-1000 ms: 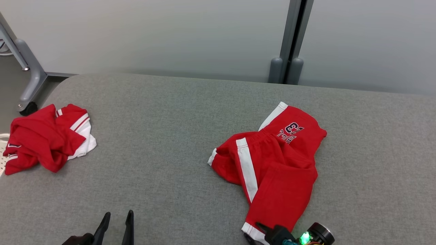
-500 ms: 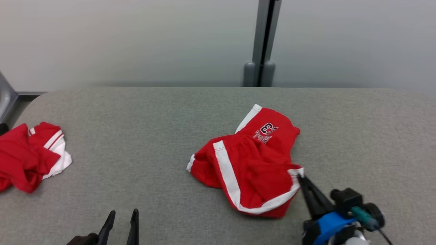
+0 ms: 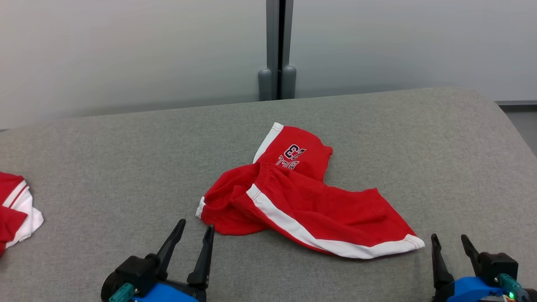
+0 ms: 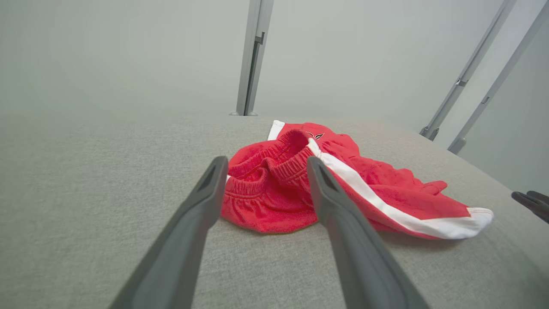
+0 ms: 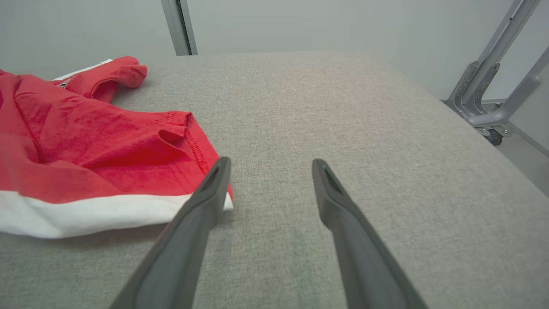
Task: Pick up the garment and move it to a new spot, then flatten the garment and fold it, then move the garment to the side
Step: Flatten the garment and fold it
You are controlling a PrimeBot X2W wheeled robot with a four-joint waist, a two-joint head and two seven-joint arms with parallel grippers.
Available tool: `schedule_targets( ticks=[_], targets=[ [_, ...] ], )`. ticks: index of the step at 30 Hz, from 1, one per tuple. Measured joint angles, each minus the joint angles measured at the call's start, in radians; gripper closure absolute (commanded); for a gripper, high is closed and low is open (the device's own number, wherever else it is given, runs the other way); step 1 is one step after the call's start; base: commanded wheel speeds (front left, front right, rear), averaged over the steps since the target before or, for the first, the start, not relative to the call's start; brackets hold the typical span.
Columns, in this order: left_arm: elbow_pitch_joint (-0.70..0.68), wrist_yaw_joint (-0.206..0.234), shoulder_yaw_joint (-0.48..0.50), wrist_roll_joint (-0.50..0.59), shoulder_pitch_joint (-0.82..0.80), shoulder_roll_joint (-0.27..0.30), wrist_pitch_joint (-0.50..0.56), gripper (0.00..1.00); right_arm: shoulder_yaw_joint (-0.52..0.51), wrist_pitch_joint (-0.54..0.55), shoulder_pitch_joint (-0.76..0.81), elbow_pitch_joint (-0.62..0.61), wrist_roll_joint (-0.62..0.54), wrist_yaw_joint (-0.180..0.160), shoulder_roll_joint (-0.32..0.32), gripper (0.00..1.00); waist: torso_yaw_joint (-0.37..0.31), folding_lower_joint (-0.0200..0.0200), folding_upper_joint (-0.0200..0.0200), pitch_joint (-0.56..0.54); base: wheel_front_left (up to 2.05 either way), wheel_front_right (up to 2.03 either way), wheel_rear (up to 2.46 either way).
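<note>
At the far left edge of the head view lies another red and white cloth [image 3: 14,209], all bunched up. Next, at the lower left, the left tool [image 3: 195,224] has its two dark fingers spread wide with nothing in them. In the middle of the frame the red shorts [image 3: 310,205] lie on the gray, fuzzy surface [image 3: 105,159]. They look soft, light and floppy (they will sag and fold over themselves when lifted). One leg is spread out flat toward the lower right, with a white stripe down its side. The other leg is twisted toward the top and shows dark letters. The stretchy waistband [image 4: 266,171] is puffy and wrinkled, just ahead of the left tool, and I think that thick edge is a good place to pinch. At the lower right the right tool [image 3: 448,238] is spread wide too, and empty. It sits just beside the white hem [image 5: 107,214], another good corner to grab.
</note>
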Motion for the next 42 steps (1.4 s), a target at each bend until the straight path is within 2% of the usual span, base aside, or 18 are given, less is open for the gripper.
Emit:
schedule_targets(
  ticks=[3,10,17,23,27,31,32,34,38,42],
  targets=[
    [-0.044,0.000,-0.076,-0.023,-0.058,0.021,0.000,0.00,0.018,0.000,0.009,-0.005,0.012,0.000,0.000,0.00,-0.014,0.0001,0.0000,0.012,0.00,0.00,0.00],
    [-0.064,0.000,-0.341,-0.112,-0.236,0.109,0.000,0.00,0.073,0.000,0.004,-0.028,0.030,0.000,0.000,0.00,-0.039,0.0001,0.0000,0.050,0.00,0.00,0.00],
    [0.084,0.000,-0.410,-0.158,-0.388,0.141,0.000,0.00,0.131,0.000,-0.009,-0.049,0.045,0.000,0.001,0.00,-0.075,0.0001,0.0000,0.091,0.00,0.00,0.00],
    [0.230,0.000,-0.514,-0.237,-0.481,0.159,0.002,0.00,0.172,0.000,-0.011,-0.081,0.044,0.000,0.000,0.00,-0.109,0.0002,0.0001,0.122,0.00,0.00,0.00],
    [0.339,0.000,-0.541,-0.304,-0.529,0.151,0.024,0.00,0.201,0.000,-0.011,-0.104,0.044,0.000,0.000,0.00,-0.125,0.0000,0.0000,0.135,0.00,0.00,0.00],
    [0.356,0.000,-0.599,-0.353,-0.546,0.141,0.034,0.00,0.217,0.000,-0.010,-0.120,0.051,0.000,0.001,0.00,-0.131,0.0001,0.0000,0.142,0.00,0.00,0.00],
    [0.355,0.000,-0.626,-0.368,-0.549,0.141,0.042,0.51,0.223,0.000,-0.010,-0.124,0.054,0.000,0.000,0.00,-0.131,0.0001,0.0001,0.144,0.00,0.00,0.00],
    [0.349,0.000,-0.667,-0.408,-0.555,0.148,0.049,1.00,0.231,0.000,-0.010,-0.132,0.055,0.000,0.001,0.00,-0.130,0.0000,0.0001,0.147,0.00,0.00,0.00],
    [0.344,0.000,-0.710,-0.463,-0.578,0.176,0.033,1.00,0.235,0.000,-0.011,-0.140,0.060,0.000,0.000,0.00,-0.114,0.0001,0.0001,0.147,0.00,0.00,0.00],
    [0.371,0.000,-0.661,-0.493,-0.586,0.184,0.004,1.00,0.241,0.000,-0.011,-0.143,0.063,0.000,0.000,0.00,-0.087,0.0000,0.0000,0.139,0.00,0.00,0.00]
  ],
)
